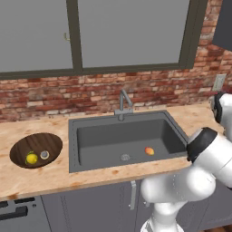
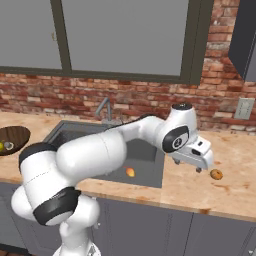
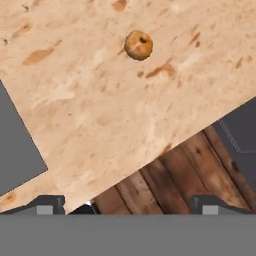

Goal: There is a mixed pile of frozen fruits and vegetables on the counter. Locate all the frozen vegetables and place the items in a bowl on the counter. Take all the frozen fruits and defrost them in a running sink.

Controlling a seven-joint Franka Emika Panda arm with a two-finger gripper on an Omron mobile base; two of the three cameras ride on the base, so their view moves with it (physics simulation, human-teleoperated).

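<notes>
Two frozen fruits (image 2: 130, 172); two frozen vegetables (image 1: 31, 158), seemingly.

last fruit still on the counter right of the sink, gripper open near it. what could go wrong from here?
The orange-brown fruit is small and round; the open gripper could nudge it so it rolls along the counter, whose front edge is close. Also, no water is visibly running from the faucet over the fruit in the sink.

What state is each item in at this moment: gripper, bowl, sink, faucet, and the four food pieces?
gripper: open, empty, above the counter
bowl: holds both vegetables
yellow vegetable: in bowl
pale vegetable: in bowl
yellow-orange fruit: in sink, near drain
orange-brown fruit: on counter, untouched
faucet: no water visible
</notes>
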